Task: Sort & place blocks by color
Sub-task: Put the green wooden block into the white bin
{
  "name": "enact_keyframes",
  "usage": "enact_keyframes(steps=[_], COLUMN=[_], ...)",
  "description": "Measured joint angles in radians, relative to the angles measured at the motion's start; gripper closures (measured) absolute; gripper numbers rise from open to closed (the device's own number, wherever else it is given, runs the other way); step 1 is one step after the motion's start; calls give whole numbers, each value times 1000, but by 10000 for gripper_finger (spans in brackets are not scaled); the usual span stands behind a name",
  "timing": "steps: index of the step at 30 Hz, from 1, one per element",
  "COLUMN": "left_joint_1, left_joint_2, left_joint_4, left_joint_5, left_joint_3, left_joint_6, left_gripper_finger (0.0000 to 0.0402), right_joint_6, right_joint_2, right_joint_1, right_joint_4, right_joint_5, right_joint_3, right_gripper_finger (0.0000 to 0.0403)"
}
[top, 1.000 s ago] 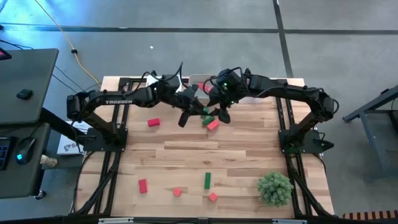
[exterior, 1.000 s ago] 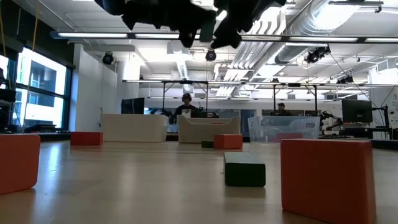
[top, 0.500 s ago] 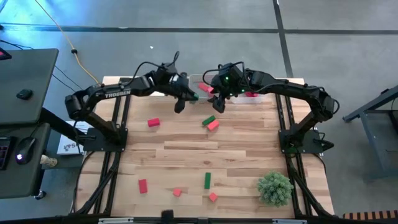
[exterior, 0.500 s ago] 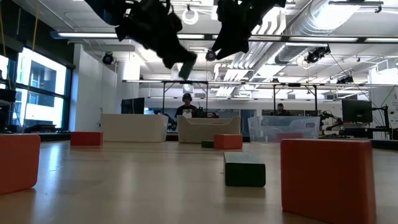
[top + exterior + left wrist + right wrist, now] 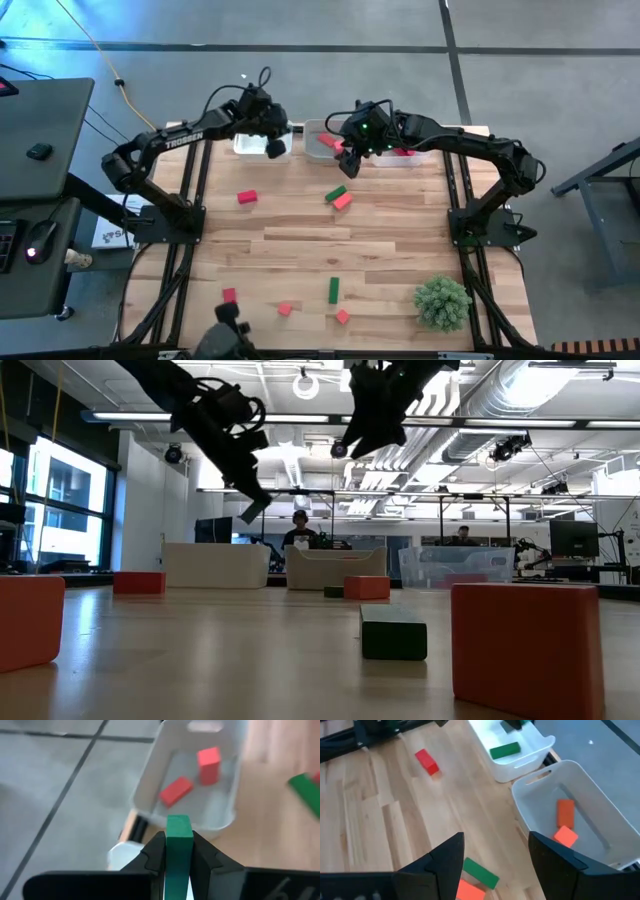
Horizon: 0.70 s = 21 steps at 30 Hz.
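Observation:
My left gripper [image 5: 275, 147] is shut on a green block [image 5: 178, 827] and hangs over the left white tray [image 5: 248, 146]. One green block [image 5: 504, 750] lies in that tray. My right gripper [image 5: 345, 165] is open and empty beside the middle tray [image 5: 315, 130], which holds two salmon-pink blocks [image 5: 565, 822]. Below its spread fingers [image 5: 445, 865], a green block [image 5: 336, 193] and a salmon block [image 5: 343, 201] lie flat on the table. Red [image 5: 247, 197], green [image 5: 334, 290] and salmon [image 5: 285, 309] blocks lie farther off. My left gripper pinches the green block's two long sides [image 5: 178, 845] between its two fingers. The bar runs along the fingers, and its free end [image 5: 178, 822] sticks out past the fingertips. The fingers slant downward, and the block is lifted clear above the left tray.
A third tray [image 5: 410, 158] holding red stands at the far edge, right of the middle one. A bushy green plant ball [image 5: 442, 303] sits near the table's near right corner. More blocks [image 5: 229, 295] [image 5: 343, 316] lie near the near edge. Bare wood spans the middle.
My left gripper has carried the green block from the table's middle toward the far edge and leftward, ending over the left tray. My right gripper has drawn back from the green and salmon pair toward the far edge, then held still. The blocks on the table have stayed put.

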State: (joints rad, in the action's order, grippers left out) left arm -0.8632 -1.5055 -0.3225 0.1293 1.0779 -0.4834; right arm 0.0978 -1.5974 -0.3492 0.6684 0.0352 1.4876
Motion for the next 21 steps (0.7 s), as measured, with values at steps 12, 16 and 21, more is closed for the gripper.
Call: enact_keyframes(steps=[12, 16, 21], left_joint_1=[-110, -114, -115], left_joint_2=[-31, -71, -119], left_joint_4=[-31, -58, -70], left_joint_5=[-74, -97, -96], left_joint_3=[0, 0, 0], left_joint_6=[-2, 29, 35], left_gripper_finger=[369, 369, 369], right_joint_6=[47, 77, 80], right_joint_2=[0, 0, 0], right_joint_1=[0, 0, 0], right_joint_4=[0, 0, 0], right_joint_5=[-56, -59, -92], right_joint_3=[0, 0, 0], right_gripper_finger=[194, 194, 194])
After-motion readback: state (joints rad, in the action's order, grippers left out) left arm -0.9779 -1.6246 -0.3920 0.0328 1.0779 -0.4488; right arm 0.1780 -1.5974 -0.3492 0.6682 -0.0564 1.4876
